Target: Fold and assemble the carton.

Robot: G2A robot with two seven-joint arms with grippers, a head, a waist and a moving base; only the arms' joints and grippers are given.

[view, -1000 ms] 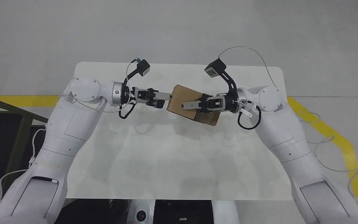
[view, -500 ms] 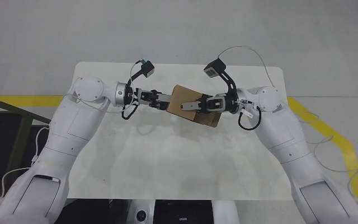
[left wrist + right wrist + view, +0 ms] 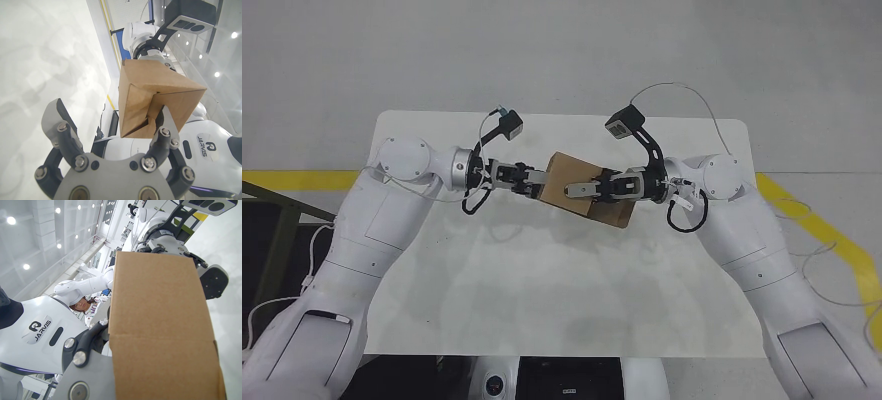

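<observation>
White table (image 3: 442,300), above which the brown carton (image 3: 567,168) is held in the air between the two arms. The carton, opened into a box shape, lies lengthwise in the right claw (image 3: 587,188), which pinches it with one prong laid along its upper face. The carton's far end, with its partly tucked end flaps (image 3: 145,117), faces the left claw (image 3: 111,105). The left claw is spread wide: one finger (image 3: 170,123) touches the end flaps beside their slit, and the other stands clear to the side of the carton. The step in hand is judged to be pressing the end flaps shut. To do it well, the right claw should grip firmly as a counter-hold, and the left finger should push squarely along the carton's length, so that the tab seats in its slot and the panel does not buckle. Both arms reach inward at about the same height, elbows out, claws pointing at each other.
</observation>
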